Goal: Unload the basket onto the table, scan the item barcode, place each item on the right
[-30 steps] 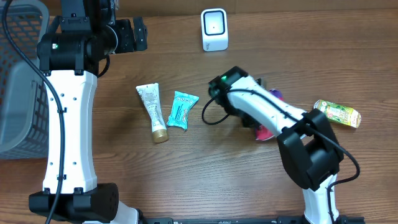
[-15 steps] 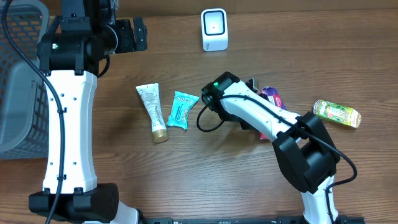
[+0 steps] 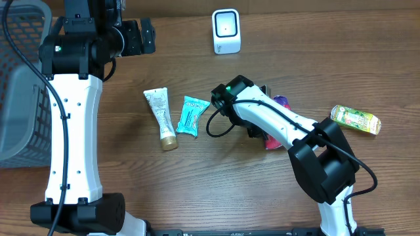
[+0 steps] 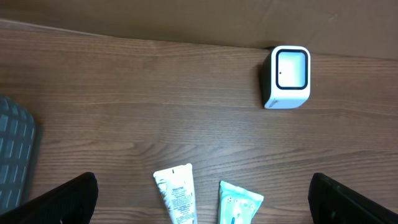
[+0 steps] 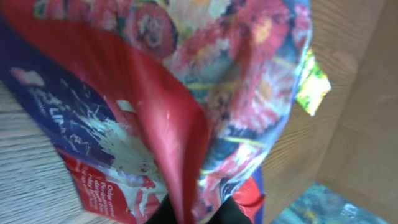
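My right gripper (image 5: pixel 196 213) is shut on a fold of a colourful flowered pouch (image 5: pixel 186 93) in red, blue and purple, which fills the right wrist view. From overhead, the pouch (image 3: pixel 274 137) shows only as pink and purple edges under the right arm, right of the table's middle. No barcode is visible on it. The white scanner (image 3: pixel 226 31) stands at the far edge, also visible in the left wrist view (image 4: pixel 286 76). My left gripper (image 4: pixel 202 202) hangs open and holds nothing, high at the back left, well away from the pouch.
A white tube (image 3: pixel 161 118) and a teal packet (image 3: pixel 192 115) lie side by side left of the right arm. A green packet (image 3: pixel 355 119) lies at the right. A grey basket (image 3: pixel 20 85) stands at the left edge. A black cable loops beside the right arm.
The right arm has shifted slightly left, and the pouch has turned and moved with it. The left arm has not moved.
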### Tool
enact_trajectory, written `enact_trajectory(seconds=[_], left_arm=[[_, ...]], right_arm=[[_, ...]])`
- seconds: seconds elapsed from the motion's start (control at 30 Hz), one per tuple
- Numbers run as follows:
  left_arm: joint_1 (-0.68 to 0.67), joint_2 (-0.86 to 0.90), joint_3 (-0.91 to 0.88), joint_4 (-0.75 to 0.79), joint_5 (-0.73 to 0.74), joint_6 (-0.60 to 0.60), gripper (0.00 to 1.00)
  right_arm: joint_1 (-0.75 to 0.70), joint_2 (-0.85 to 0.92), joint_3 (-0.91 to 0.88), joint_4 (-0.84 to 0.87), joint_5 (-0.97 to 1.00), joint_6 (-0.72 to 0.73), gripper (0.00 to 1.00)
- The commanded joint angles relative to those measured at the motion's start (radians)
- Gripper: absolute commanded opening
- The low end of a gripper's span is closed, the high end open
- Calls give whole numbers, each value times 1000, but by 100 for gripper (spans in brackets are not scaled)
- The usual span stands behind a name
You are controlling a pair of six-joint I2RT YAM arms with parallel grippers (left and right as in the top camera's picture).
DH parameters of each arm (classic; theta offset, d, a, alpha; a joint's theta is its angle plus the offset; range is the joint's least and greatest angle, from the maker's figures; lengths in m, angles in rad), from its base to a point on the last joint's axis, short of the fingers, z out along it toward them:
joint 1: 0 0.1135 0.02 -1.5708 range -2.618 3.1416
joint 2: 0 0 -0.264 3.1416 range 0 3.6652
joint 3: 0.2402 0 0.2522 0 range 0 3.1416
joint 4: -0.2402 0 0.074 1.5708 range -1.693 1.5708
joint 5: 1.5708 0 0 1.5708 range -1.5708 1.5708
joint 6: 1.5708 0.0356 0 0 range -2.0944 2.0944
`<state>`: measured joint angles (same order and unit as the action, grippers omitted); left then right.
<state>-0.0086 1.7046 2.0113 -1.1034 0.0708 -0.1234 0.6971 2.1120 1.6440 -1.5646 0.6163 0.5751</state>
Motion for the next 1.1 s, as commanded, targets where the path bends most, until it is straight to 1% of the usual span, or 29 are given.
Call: enact_trajectory(seconds=[0.0,0.13,0.23,0.37,0.5,0.63,0.8,0.83,0.9,0.93,1.03,1.07], left_arm=[[1,8,13,0,-3,19,100],[1,8,13,0,-3,19,100],[1,8,13,0,-3,19,100],[1,8,13,0,-3,19,100],[1,8,13,0,-3,19,100],[1,8,13,0,-3,19,100],[1,8,13,0,-3,19,100],[1,8,13,0,-3,19,100],[1,8,13,0,-3,19,100],[1,8,13,0,-3,19,100],[1,8,13,0,-3,19,100],[1,8,13,0,-3,19,100]], right_arm=[[37,-10,5,28,-153,2,16],[72,-10,5,47,-193,-5,21],[100,-10,5,61,-241,-12,21],[142,-10,8,98,-370,-86,21],[183,-10,33,143,-472,-86,21],[206,-14,121,173,-576,-87,20],[174,-27,312,118,-586,-85,22],[157,-32,350,100,-589,-85,24],[121,-39,405,70,-607,-85,47],[101,-40,423,61,-631,-86,55],[39,-39,430,71,-727,-86,55],[19,-34,417,88,-760,-85,53]])
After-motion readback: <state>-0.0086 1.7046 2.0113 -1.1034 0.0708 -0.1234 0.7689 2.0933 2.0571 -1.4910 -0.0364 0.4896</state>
